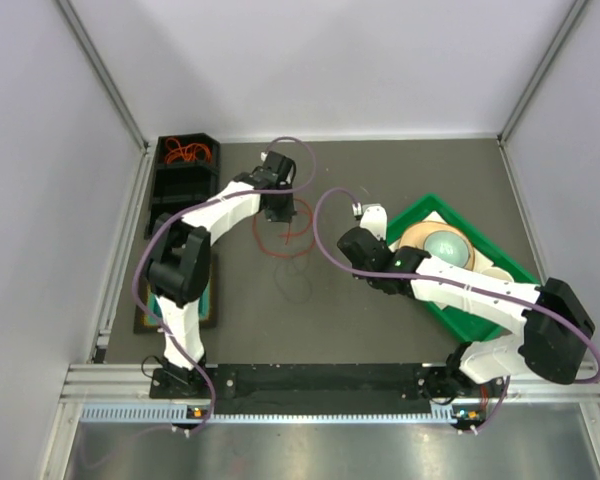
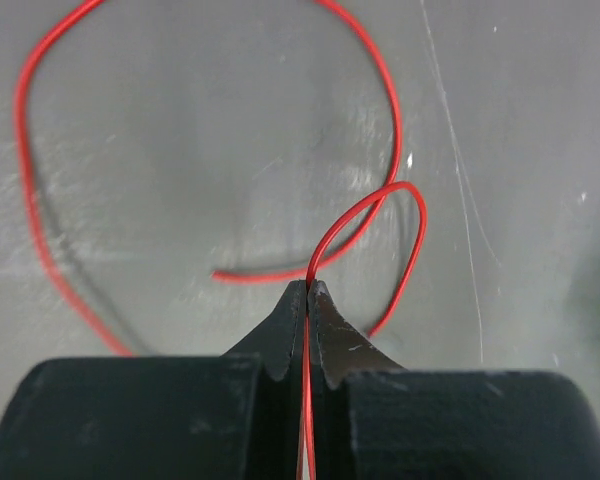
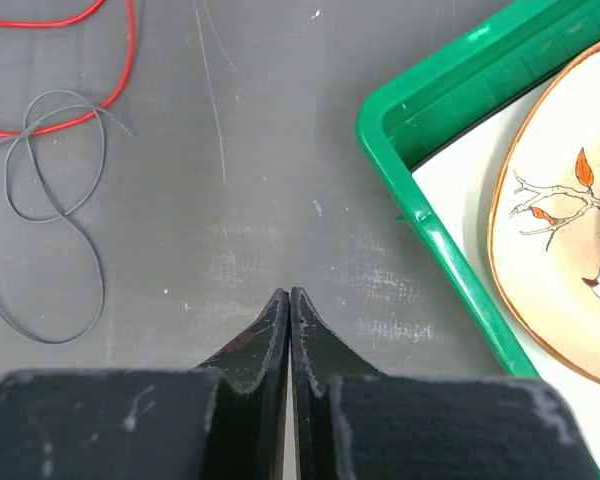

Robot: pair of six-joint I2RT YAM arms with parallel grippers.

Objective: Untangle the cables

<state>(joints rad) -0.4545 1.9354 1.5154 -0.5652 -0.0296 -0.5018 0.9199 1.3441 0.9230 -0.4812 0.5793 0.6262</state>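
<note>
Top view. Table [image 1: 380, 170]: grey, walled on three sides.

Tray [image 1: 410, 215]: green, at 3 o'clock on the table, partly covered by the right arm. A plate [image 3: 550, 250] with a branch-and-bird pattern and a pale bowl [image 1: 445, 243] are seen in it.

Bin [image 1: 175, 185]: black, at 10 o'clock. Orange cables [image 1: 187, 153] are bundled in its far compartment.

Left gripper [image 2: 308, 287]: placed just left of table centre, toward 12 o'clock. Jaws are closed on the red cable [image 2: 397, 140]. One strand is pinched between the fingers and leaves the tips toward 12 o'clock in the wrist view, then curls into a small loop at 2 o'clock.

Right gripper [image 3: 288, 293]: jaws pressed together, nothing held. It is poised over bare table between the tray and the cables.

Red cable: spread in wide loops directly beneath the left gripper. In the top view its long axis is laid 12 to 6.

Dark cable [image 3: 102, 260]: thin, flat on the table, at 6 o'clock of the red one in the top view. Its upper loop is overlapped by the red cable at 11 o'clock in the right wrist view. Long axis is roughly 12 to 6 in that view.
</note>
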